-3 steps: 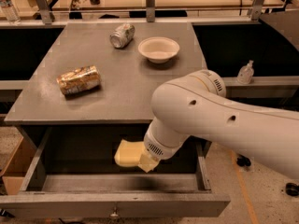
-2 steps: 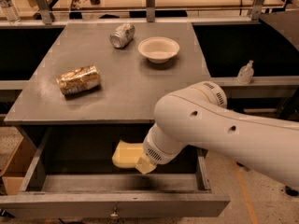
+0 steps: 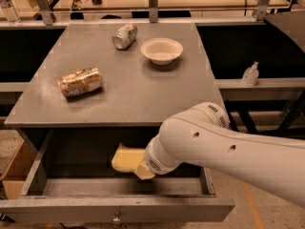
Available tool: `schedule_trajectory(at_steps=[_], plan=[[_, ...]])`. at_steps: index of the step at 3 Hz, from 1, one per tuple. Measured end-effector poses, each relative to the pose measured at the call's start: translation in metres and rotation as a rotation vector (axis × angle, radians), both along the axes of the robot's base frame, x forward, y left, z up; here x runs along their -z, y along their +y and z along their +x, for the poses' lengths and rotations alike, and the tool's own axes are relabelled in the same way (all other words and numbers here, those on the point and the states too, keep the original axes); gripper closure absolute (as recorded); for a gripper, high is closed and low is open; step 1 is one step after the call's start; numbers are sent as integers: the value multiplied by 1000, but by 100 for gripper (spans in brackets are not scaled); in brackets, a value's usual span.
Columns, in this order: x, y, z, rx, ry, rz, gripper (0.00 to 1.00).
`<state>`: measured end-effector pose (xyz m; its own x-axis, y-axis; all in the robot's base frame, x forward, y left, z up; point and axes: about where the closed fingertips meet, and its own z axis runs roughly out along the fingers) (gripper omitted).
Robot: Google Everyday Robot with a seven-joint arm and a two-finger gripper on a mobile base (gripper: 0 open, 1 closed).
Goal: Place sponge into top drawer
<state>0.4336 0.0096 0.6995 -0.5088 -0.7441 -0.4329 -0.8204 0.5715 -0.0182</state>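
The top drawer (image 3: 71,209) stands pulled open under the grey tabletop (image 3: 128,94), with a small metal knob (image 3: 116,218) on its front panel. The pale yellow sponge (image 3: 125,159) is inside the drawer opening, right of its middle, just under the table's front edge. My gripper (image 3: 139,168) reaches into the drawer from the right and is shut on the sponge's right end. One pale yellow finger (image 3: 145,171) shows below the sponge. The big white arm (image 3: 228,147) hides the drawer's right part.
On the tabletop lie a gold-patterned can on its side (image 3: 80,82) at the left, a tipped silver can (image 3: 125,36) at the back and a white bowl (image 3: 162,50) beside it. A sanitiser bottle (image 3: 250,74) stands on the right ledge. A cardboard box (image 3: 12,175) sits at the lower left.
The arm has come lower and a little to the left, carrying the sponge slightly left inside the drawer opening. The things on the tabletop have not moved.
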Motion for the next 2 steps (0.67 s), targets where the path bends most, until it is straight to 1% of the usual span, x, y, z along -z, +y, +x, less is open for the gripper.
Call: schedule_trajectory(at_steps=[1,2], plan=[[11,5,8,7,-5,16,82],[11,5,8,6,-7,16,59]])
